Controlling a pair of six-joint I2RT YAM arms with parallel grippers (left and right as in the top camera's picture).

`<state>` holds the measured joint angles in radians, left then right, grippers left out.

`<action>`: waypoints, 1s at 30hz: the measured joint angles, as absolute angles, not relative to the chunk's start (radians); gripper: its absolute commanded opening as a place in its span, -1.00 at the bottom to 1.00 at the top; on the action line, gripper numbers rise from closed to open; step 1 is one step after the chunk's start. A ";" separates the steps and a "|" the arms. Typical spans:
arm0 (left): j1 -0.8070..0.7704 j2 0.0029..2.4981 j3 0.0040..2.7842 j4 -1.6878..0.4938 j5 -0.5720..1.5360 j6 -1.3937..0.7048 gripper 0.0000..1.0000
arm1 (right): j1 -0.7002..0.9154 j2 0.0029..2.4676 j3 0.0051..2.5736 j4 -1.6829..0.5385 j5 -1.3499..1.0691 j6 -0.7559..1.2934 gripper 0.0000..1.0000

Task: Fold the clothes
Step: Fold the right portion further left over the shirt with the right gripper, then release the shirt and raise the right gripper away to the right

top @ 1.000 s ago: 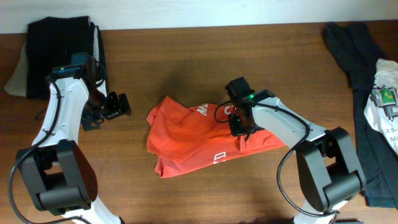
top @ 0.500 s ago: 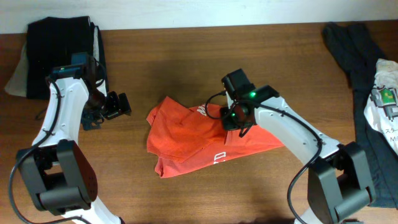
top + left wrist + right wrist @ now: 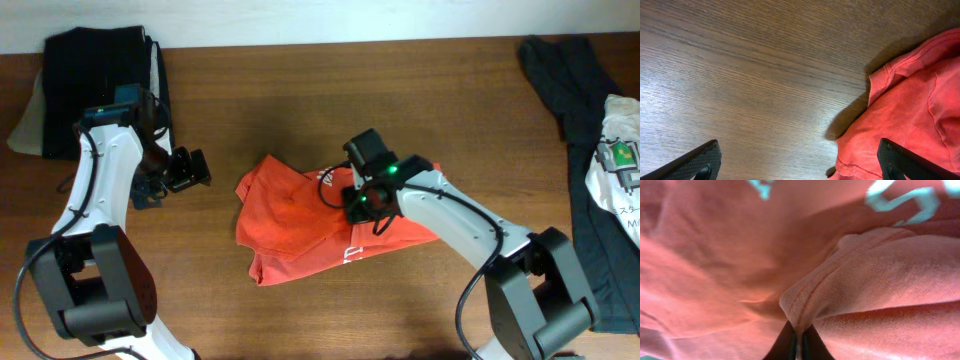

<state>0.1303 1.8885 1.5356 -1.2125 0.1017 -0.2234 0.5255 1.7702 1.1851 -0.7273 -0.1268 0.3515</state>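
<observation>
A red-orange T-shirt with white lettering lies crumpled in the middle of the table. My right gripper is over its middle, shut on a hemmed fold of the T-shirt; the cloth is pinched between the right gripper tips. My left gripper hangs open to the left of the shirt, above bare wood, nothing between its fingers. The shirt's left edge reaches into the left wrist view at the right.
A dark folded garment over a pale one lies at the back left. Loose dark grey clothes and a white garment lie along the right edge. Bare wooden table surrounds the shirt.
My right gripper has moved left across the shirt, dragging the pinched fold over toward the left. The left arm has not moved.
</observation>
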 measured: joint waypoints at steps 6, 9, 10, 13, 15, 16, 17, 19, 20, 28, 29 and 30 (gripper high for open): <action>0.130 1.888 1.536 -1.213 0.102 -0.223 0.99 | 0.561 1.770 1.185 -0.735 -0.128 0.367 0.91; 0.130 1.888 1.536 -1.214 0.101 -0.223 0.99 | 0.528 1.770 1.211 -0.820 -0.114 0.368 0.93; 0.130 1.888 1.536 -1.214 0.101 -0.223 0.99 | 0.510 1.770 1.229 -0.847 -0.109 0.367 0.94; 0.130 1.888 1.536 -1.214 0.101 -0.223 0.99 | 0.445 1.770 1.317 -0.910 -0.106 0.356 0.87; 0.130 1.888 1.536 -1.214 0.102 -0.223 0.99 | 0.416 1.770 1.365 -0.898 -0.126 0.333 0.38; 0.130 1.888 1.536 -1.214 0.102 -0.223 0.99 | 0.407 1.768 1.382 -0.877 -0.142 0.316 0.11; 0.129 1.888 1.536 -1.214 0.102 -0.223 0.99 | 0.406 1.767 1.392 -0.870 -0.156 0.308 -0.13; 0.125 1.888 1.536 -1.214 0.102 -0.223 0.99 | 0.411 1.768 1.393 -0.876 -0.178 0.304 -0.37; 0.118 1.888 1.536 -1.214 0.101 -0.223 0.99 | 0.413 1.771 1.393 -0.881 -0.184 0.311 -0.42; 0.083 1.888 1.536 -1.214 0.102 -0.223 0.99 | 0.414 1.907 1.369 -0.908 -0.205 0.382 -0.50; 0.081 1.888 1.536 -1.214 0.102 -0.223 0.99 | 0.414 1.921 1.369 -0.900 -0.208 0.387 -0.50; 0.080 1.888 1.536 -1.214 0.102 -0.223 0.99 | 0.414 1.935 1.369 -0.884 -0.209 0.390 -0.50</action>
